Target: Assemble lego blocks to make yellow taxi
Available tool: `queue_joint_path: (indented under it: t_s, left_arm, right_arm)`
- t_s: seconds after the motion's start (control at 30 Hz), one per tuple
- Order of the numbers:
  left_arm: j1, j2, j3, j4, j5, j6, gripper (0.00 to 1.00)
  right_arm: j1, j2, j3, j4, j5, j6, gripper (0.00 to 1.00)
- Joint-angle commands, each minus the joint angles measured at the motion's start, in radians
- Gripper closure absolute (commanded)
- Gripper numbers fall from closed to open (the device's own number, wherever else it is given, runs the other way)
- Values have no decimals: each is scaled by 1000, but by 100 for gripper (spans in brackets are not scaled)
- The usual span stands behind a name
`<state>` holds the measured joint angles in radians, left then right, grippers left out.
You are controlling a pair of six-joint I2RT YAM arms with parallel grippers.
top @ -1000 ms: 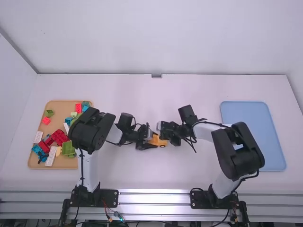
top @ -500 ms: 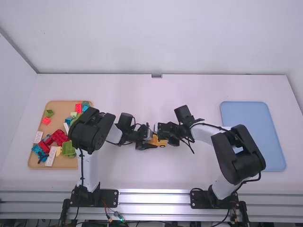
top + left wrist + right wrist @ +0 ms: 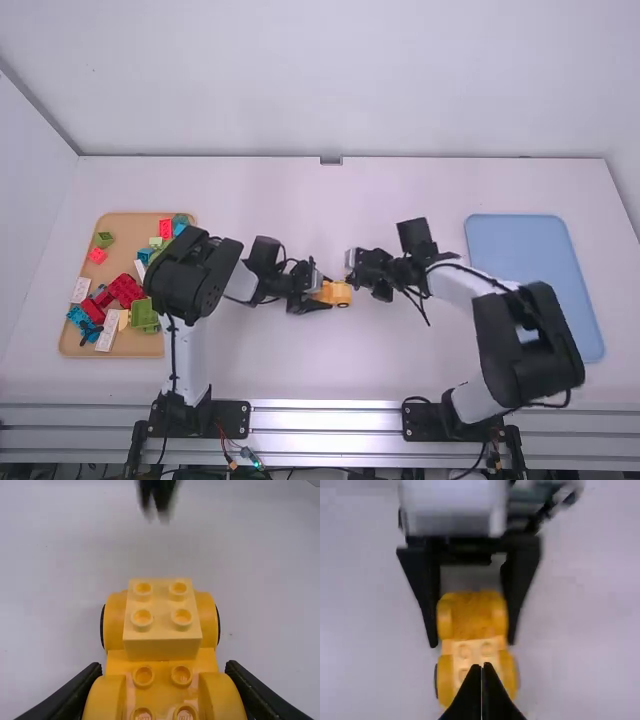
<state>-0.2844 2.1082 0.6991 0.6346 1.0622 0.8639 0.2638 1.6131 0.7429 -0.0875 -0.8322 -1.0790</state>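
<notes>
- The yellow car [image 3: 341, 294] sits around the middle of the white table [image 3: 330, 215], well apart from the far edge and from the metal rail [image 3: 325, 412] at the near edge.
- Left gripper [image 3: 325, 292]: narrowed onto the car, 1 finger against each side of its body.
- Right gripper [image 3: 350, 268]: its 2 fingertips are together, pointing toward the car, with a small gap between them and it.
- Bare table lies between the car and each tray, and a wide stretch of it beyond the arms toward the far edge.
- The left arm overhangs the inner edge of the tan tray [image 3: 122, 228]; the right arm overlaps a near part of the blue tray [image 3: 535, 240].
- Count on the car: 1 pale yellow block [image 3: 162, 647] with 4 studs, set across the end facing away from the left gripper; behind it, 4 studs on the body, 2 of them cut by the view's edge.
- Trays: 2, with 1 at each side of the table.
- The tan tray holds at least 3 white blocks [image 3: 108, 331], plus red, green and blue ones, too jumbled for an exact total.
</notes>
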Motion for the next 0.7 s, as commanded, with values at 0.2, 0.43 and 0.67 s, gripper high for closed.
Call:
queue_joint_path:
  t_s: [0.2,0.43,0.67]
  left_arm:
    - [3,16,33,-36,-69,16,60]
    - [3,11,49,-67,-44,15,1]
    - [65,-143,16,-99,-81,-180,1]
  right_arm:
    - [-120,-198,-17,-42,-15,163,2]
    - [-119,-200,-50,-5,-16,166,2]
    - [-119,-200,-69,34,-27,167,1]
